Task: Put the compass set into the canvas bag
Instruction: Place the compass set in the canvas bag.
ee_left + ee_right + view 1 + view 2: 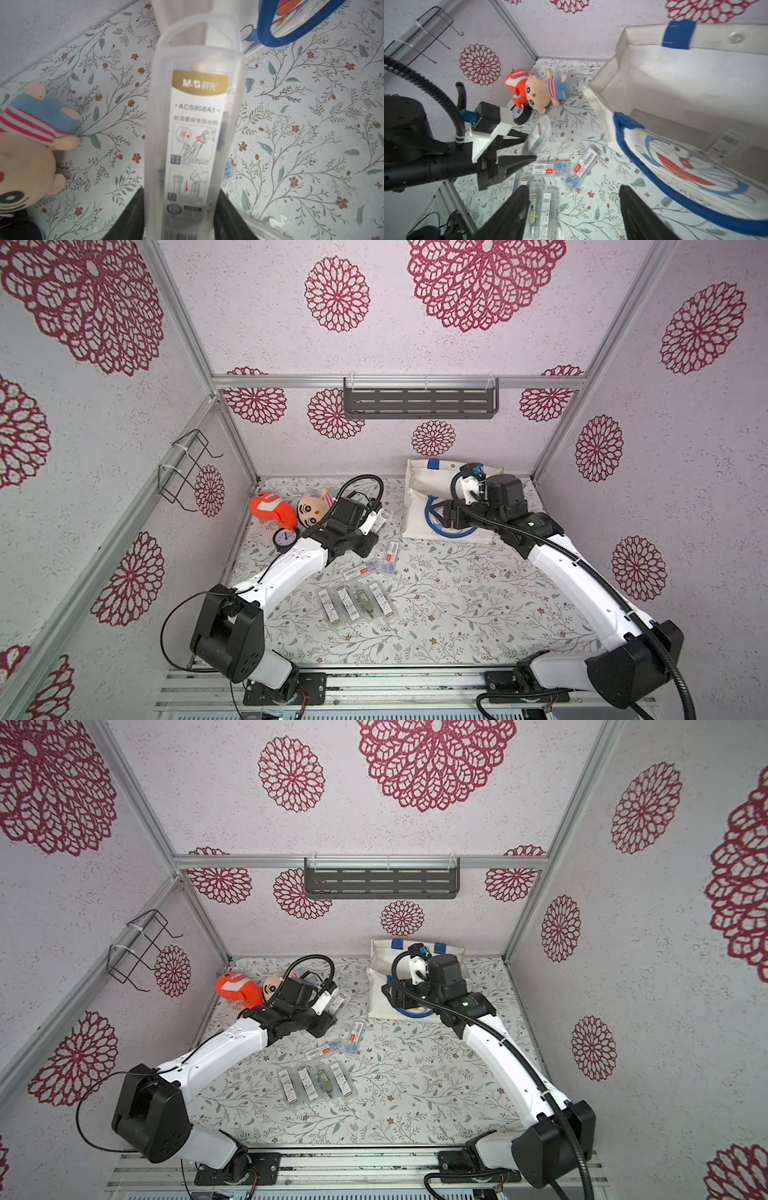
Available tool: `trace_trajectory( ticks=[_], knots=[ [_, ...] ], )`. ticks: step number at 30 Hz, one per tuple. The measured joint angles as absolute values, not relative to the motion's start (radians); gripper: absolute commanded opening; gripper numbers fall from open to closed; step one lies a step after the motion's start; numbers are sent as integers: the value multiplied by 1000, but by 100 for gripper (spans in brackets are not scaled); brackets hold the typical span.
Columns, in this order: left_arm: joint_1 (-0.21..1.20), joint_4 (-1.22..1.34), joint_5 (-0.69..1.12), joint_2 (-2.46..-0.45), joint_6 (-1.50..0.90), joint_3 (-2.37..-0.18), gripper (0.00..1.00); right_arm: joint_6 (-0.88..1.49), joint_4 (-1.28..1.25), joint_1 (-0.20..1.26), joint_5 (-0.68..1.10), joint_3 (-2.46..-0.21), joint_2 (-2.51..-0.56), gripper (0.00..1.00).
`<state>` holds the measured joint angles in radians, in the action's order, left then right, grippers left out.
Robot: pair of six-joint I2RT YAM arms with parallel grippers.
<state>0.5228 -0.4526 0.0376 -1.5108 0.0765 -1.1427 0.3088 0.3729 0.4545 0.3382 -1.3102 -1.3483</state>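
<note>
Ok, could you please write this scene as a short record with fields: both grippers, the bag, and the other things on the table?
left gripper: shut on the compass case, near the doll
right gripper: open, empty, over the bag
bag: at the back of the table, mouth open, blue handle on its front
compass case: clear plastic, not yet in the bag
also on table: four cases in a row, two small boxes, orange plush, clock

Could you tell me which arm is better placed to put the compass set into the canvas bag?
Left: the left hand holds a compass set pointing toward the canvas bag; the right hand is open and empty.
</note>
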Motion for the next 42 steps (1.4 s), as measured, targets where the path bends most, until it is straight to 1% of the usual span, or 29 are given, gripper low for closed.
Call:
trace_trajectory(
  ticks=[7,20,28,42],
  knots=[
    [576,-432,36,-1485,77,-1143,45,372,303,513,389,-1314,-1451,72],
    [578,-428,67,-1465,78,-1143,45,464,196,546,473,-1314,-1530,70],
    [580,-411,77,-1427,78,-1143,45,511,138,553,521,-1314,-1588,65],
    [580,-405,93,-1423,78,-1143,46,572,70,577,581,-1314,-1636,51]
  ],
)
